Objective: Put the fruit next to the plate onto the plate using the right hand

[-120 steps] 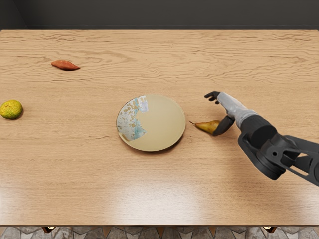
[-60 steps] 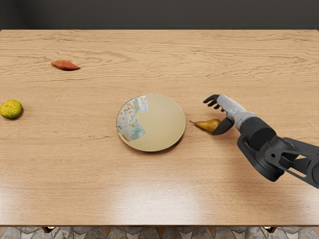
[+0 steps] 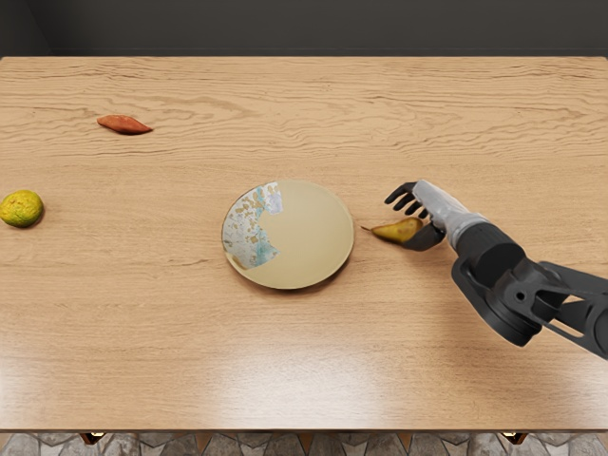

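Pear (image 3: 395, 229) lies just off the plate (image 3: 313, 237) rim; right robot hand (image 3: 421, 215) spread over it.

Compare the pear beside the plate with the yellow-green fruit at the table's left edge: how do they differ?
Shape: the pear tapers to a stem that points at the plate; the yellow-green fruit is round.
Colour: the pear is golden brown; the yellow-green fruit is paler and greenish.
Situation: the right hand brackets the pear, fingers spread; the yellow-green fruit lies far off, untouched.
Both are off the plate.
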`<state>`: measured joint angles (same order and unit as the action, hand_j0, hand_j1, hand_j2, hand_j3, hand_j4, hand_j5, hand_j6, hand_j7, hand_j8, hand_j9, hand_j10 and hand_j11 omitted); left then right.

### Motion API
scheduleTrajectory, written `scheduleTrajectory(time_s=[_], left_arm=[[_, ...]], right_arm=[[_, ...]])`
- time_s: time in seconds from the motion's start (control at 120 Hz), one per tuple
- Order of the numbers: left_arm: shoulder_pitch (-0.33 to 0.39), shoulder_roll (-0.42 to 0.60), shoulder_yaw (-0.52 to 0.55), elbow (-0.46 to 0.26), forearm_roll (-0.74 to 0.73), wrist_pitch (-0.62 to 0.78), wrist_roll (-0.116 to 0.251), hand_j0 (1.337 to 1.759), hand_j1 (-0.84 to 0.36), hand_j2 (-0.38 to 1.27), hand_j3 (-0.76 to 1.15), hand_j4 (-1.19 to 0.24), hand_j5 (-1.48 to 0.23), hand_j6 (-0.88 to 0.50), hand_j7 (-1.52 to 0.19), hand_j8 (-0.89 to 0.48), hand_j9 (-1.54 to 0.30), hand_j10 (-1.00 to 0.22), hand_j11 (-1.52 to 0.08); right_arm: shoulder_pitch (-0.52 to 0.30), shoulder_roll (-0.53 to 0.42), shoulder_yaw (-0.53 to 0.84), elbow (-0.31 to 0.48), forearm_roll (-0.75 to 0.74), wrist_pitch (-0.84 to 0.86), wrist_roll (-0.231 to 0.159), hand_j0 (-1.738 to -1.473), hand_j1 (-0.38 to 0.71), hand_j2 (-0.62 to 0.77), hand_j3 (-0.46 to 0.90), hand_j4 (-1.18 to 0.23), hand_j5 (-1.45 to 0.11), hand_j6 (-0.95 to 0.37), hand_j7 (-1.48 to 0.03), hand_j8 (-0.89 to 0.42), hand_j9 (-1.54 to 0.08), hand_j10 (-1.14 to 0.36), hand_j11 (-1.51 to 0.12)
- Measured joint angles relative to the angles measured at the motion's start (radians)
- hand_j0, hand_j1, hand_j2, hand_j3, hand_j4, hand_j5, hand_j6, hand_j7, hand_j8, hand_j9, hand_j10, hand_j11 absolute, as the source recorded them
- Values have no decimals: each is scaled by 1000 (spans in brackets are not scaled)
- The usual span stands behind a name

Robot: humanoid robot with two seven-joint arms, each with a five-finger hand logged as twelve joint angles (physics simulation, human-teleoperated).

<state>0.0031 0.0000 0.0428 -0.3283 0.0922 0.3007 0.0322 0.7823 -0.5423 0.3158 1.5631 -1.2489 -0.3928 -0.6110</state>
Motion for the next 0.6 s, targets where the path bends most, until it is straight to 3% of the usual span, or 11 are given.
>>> scheduleTrajectory(time_s=[0.6], left_arm=[[0,0,0,0,0,0,0,1658,343,1,0,-5,-6,-5,-6,-5,-6,-5,-6]], right_arm=[[3,8,-1,-16,8,6,0,-1658,236,-48,0,-505,-634,-500,-643,-504,-644,-499,-643]])
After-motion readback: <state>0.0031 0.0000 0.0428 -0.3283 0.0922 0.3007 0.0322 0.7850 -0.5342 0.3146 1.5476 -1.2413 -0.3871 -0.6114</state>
